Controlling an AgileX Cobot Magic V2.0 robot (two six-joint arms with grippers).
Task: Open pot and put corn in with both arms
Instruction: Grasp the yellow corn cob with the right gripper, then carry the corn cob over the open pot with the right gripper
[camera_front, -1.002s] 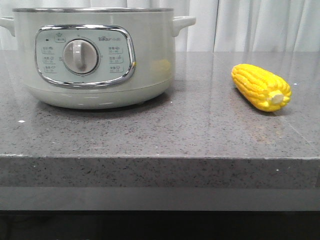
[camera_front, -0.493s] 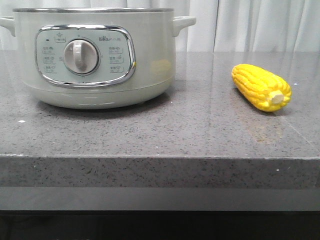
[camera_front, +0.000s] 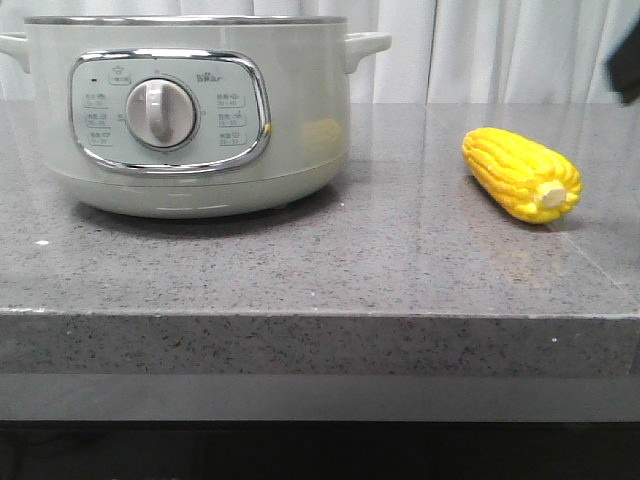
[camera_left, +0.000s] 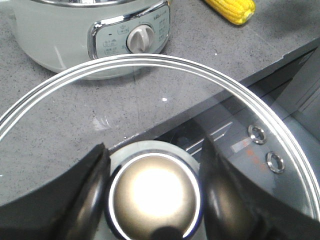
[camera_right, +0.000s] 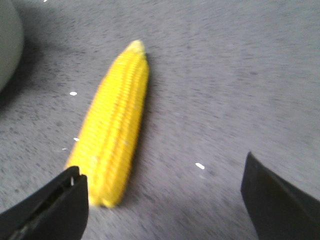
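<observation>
L gripper (camera_left: 152, 195) is clamped on the metal knob (camera_left: 155, 192) of a glass lid (camera_left: 235, 107), one black finger (camera_left: 90, 190) pressed on each side of the knob. It holds the lid off the pot, out past the worktop's front edge, w/ the lid roughly level under the wrist cam. The arm itself isn't in the front view.

R gripper (camera_right: 165, 195) hangs above the worktop w/ jaws spread wide, nothing between them; the corn (camera_right: 115, 130) lies just by one fingertip (camera_right: 60, 205), not touched. In the front view only a dark bit of the R arm (camera_front: 627, 60) shows, over the worktop's right edge.

Count: 1 pot (camera_front: 190, 110), 1 corn cob, 1 lid, 2 grippers.

Pot sits toward the back left of the grey stone worktop (camera_front: 350, 260), lid off, dial panel facing the front edge. Corn lies flat toward the right edge, well apart from the pot, pale stub end toward the front-right corner.
</observation>
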